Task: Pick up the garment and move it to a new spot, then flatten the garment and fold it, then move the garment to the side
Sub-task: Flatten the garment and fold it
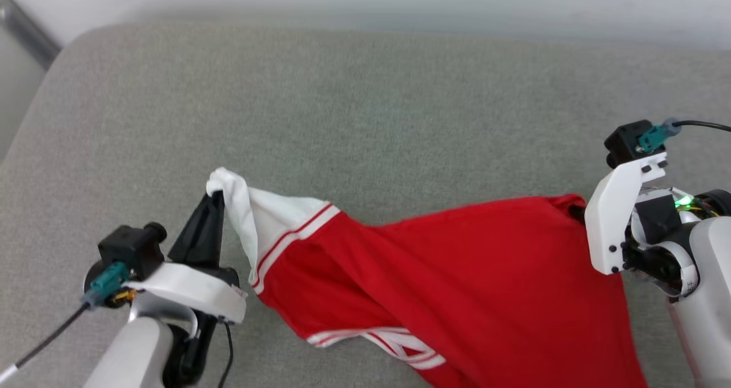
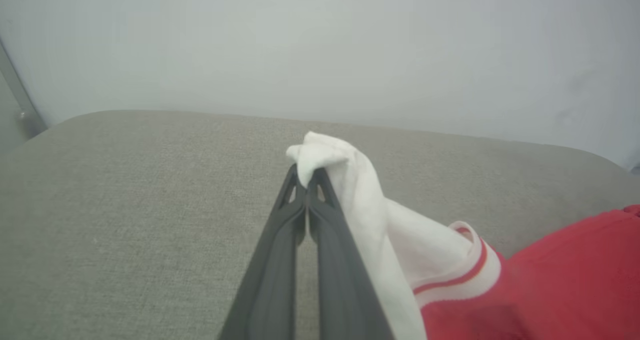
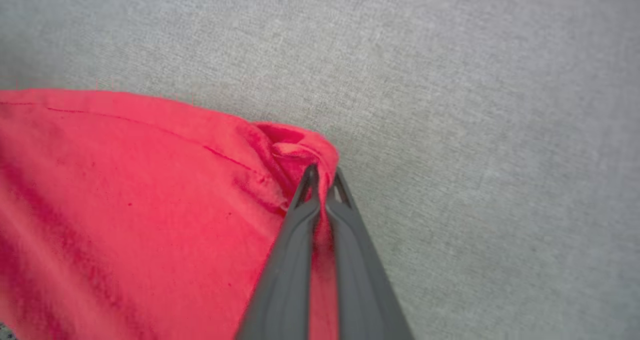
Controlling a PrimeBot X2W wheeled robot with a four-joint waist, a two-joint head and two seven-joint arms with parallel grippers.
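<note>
Near me, the left arm comes up from the low left, its fingers pointing away. The left gripper is pinched tight on the tip of the white sleeve. The right arm reaches in from the right, and the right gripper is clamped on a bunched red edge. The shirt stretches between them, its long axis left to right, sagging over the grey cushion.

The garment, a red shirt with a white sleeve and red-white striped trim, is held stretched between a pinched white sleeve tip and a pinched red corner. It is spread over the grey fabric surface.
</note>
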